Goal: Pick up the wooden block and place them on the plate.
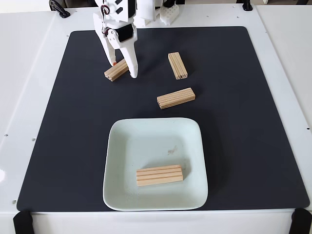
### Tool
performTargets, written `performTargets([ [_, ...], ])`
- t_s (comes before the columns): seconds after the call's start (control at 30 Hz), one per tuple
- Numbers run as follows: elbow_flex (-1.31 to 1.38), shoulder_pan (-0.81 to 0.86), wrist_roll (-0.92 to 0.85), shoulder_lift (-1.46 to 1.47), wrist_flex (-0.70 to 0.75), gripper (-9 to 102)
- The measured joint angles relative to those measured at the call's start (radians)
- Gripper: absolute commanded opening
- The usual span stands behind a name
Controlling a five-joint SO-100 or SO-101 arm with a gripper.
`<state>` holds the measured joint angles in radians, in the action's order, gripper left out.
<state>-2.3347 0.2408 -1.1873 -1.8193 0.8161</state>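
Your end effector point(122, 69) stands with its fingers apart, straddling one wooden block point(115, 71) at the far left of the black mat point(243, 122). You have two more blocks point(177, 65) point(175, 98) lying loose on the mat, and a fourth point(159, 175) lying inside the plate point(117, 146) near the bench point(29, 73) front.

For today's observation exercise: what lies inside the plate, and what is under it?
Inside the plate lies one wooden block, flat, toward the near side, plus a faint smudge. The plate sits on the black mat; whatever lies directly beneath it is covered.
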Motion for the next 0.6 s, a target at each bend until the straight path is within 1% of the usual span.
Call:
performTargets([
  [0.23,0.002,0.000,0.000,0.005,0.000,33],
  [0.3,0.002,0.000,0.000,0.005,0.000,27],
  [0.47,0.002,0.000,0.000,0.005,0.000,9],
  [0.6,0.003,-0.006,0.000,0.005,0.000,0],
])
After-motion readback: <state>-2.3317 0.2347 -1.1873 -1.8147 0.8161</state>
